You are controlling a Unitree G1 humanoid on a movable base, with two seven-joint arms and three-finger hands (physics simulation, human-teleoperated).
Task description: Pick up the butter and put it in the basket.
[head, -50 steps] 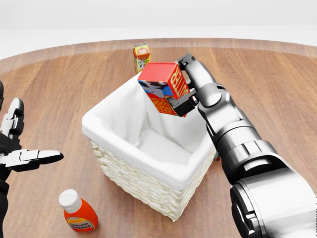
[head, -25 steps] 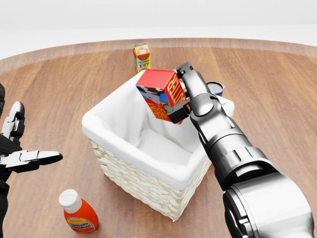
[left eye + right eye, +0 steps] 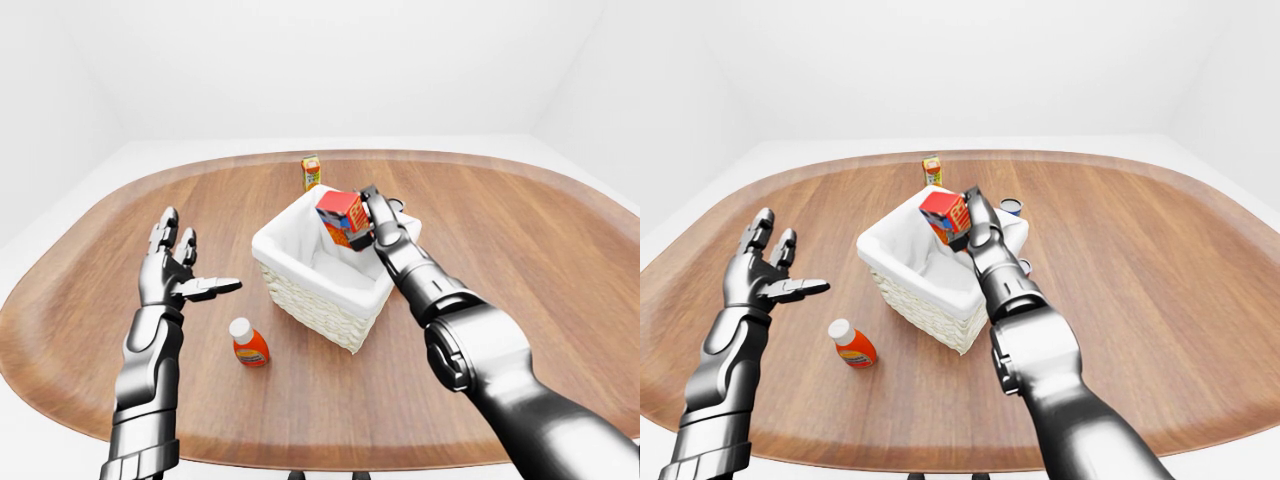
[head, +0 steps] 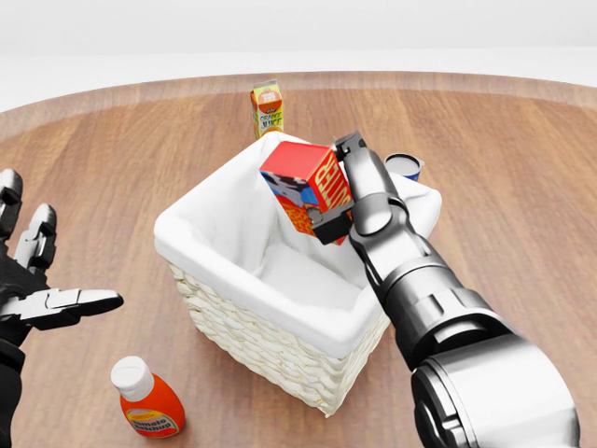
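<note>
In the head view, the butter (image 4: 306,185) is gripped tilted by the right hand (image 4: 347,191) above the white-lined basket (image 4: 233,317). In the left-eye view, the left hand (image 3: 178,275) is seen spread open, empty. In the right-eye view, a ketchup bottle (image 3: 852,345) lies on the table (image 3: 1160,300).

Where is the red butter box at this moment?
In the head view the red butter box is near the centre, gripped by the right hand, tilted above the white-lined wicker basket, with the small orange juice carton beyond it.
</note>
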